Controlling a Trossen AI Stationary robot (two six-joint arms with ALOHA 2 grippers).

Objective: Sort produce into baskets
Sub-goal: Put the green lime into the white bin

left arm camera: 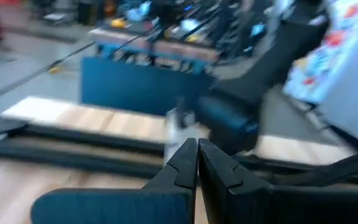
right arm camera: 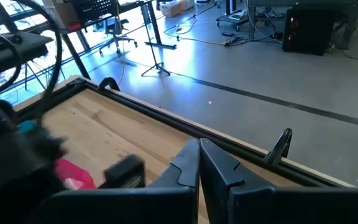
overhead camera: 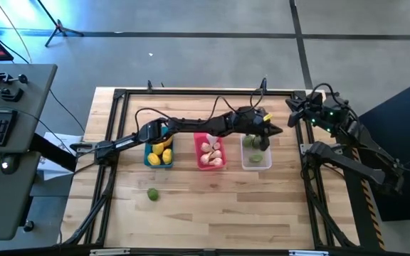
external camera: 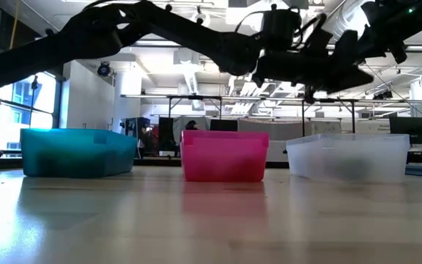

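With its fingers point(left arm camera: 197, 163) pressed together and empty above the white basket point(overhead camera: 256, 157), the lone green fruit point(overhead camera: 152, 193) in front of the teal basket could be overlooked.

Left arm stretched far across the table, left gripper point(overhead camera: 271, 131) raised, fingers pressed together, right arm folded back at the table's right edge, right gripper point(overhead camera: 291, 104) fingers closed

Pale wooden table point(overhead camera: 212, 206), plastic baskets point(external camera: 224, 155)
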